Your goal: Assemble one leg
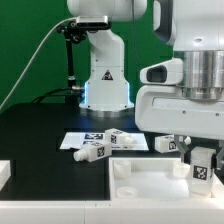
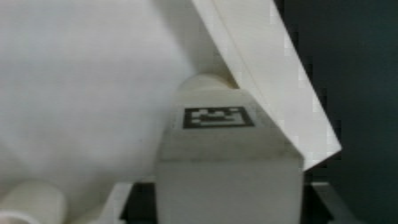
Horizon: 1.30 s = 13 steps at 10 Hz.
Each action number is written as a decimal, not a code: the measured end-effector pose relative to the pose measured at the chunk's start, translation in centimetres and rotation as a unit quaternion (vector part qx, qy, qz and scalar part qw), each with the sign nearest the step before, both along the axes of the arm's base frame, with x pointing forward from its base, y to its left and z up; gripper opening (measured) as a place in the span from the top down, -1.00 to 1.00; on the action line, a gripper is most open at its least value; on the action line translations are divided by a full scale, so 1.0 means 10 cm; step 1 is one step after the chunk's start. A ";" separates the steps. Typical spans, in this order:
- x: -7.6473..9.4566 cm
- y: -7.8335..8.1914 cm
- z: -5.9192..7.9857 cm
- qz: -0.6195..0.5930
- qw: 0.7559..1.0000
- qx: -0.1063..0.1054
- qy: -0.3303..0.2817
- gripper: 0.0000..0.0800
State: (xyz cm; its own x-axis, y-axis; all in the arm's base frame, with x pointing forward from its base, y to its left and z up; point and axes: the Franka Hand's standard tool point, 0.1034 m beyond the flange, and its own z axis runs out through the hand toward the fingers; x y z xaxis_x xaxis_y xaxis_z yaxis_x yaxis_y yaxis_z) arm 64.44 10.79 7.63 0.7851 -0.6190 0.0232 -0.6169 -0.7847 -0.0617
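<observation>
My gripper is shut on a leg, a stubby white post with a black-and-white tag, held upright over the right end of the large flat white panel. In the wrist view the leg fills the gap between the dark fingers of the gripper, its tag facing the camera. Its far end lies against the panel near the panel's slanting edge. A round corner socket shows at the picture's corner. Three more legs lie on the black table.
The marker board lies flat under two of the loose legs. The robot base stands at the back centre with a black post and cable to the exterior view's left. A white block sits at the left edge.
</observation>
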 end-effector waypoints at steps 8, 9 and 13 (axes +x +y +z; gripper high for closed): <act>-0.02 -0.09 -0.03 -0.422 0.903 0.066 0.037 0.09; -0.03 -0.07 -0.03 -0.389 0.919 0.061 0.035 -0.37; -0.06 0.12 0.02 -0.096 0.994 0.039 0.019 -0.61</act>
State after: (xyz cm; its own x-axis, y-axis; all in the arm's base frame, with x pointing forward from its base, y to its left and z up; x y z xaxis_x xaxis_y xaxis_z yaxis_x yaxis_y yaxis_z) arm 63.83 12.00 7.79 0.6513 -0.7566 -0.0575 -0.7581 -0.6456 -0.0918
